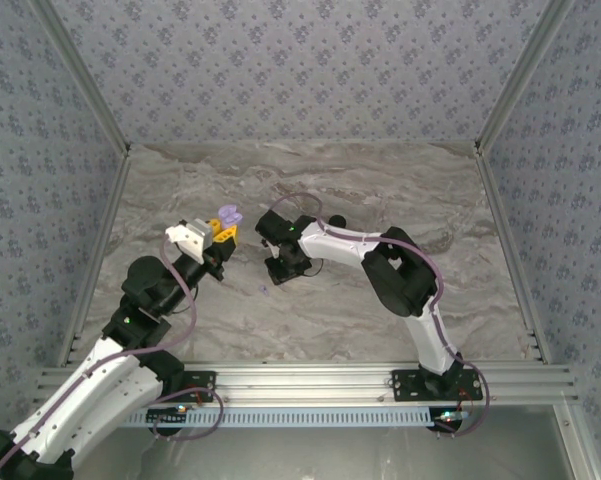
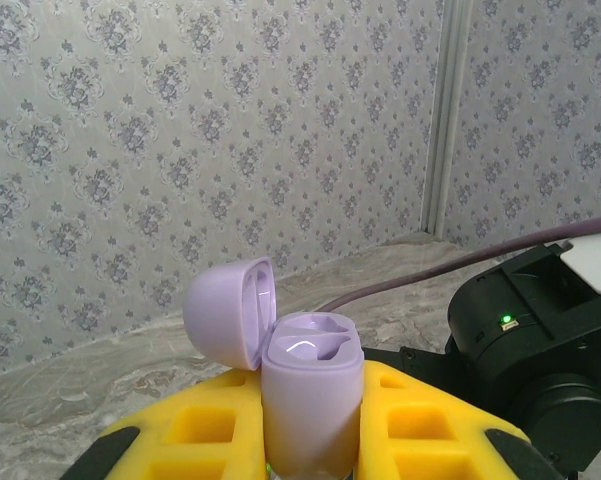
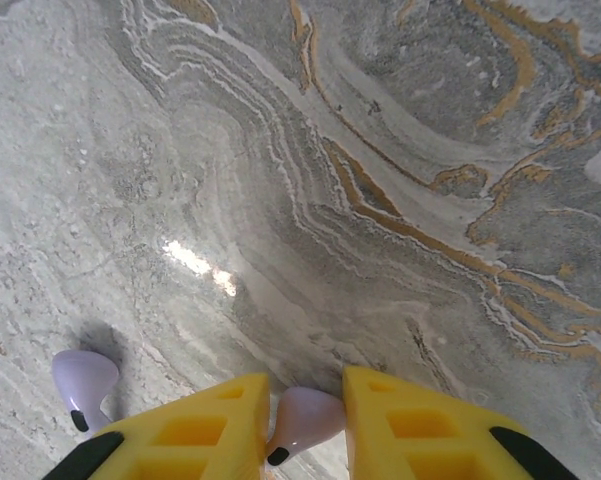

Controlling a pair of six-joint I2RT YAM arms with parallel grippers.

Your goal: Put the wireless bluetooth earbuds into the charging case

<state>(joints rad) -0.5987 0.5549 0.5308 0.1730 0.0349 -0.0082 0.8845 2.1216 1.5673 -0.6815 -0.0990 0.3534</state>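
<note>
The lilac charging case [image 2: 310,395] stands upright between the yellow fingers [image 2: 435,420] of my left gripper [image 2: 310,440], which is shut on it. Its lid [image 2: 228,312] is hinged open to the left, and both sockets look empty. From above, the case [image 1: 226,216] is held off the table at my left gripper [image 1: 220,234]. My right gripper [image 3: 307,420] points down at the marble table and is closing on a lilac earbud [image 3: 310,418] with a dark tip. A second lilac earbud [image 3: 83,385] lies on the table just left of the fingers. My right gripper [image 1: 280,270] is right of the case.
The marble tabletop [image 1: 380,190] is ringed by patterned walls [image 1: 300,60]. In the left wrist view, the right arm's black wrist [image 2: 540,370] and its purple cable [image 2: 460,265] are close on the right. A tiny lilac speck [image 1: 263,291] lies on the table near the right gripper.
</note>
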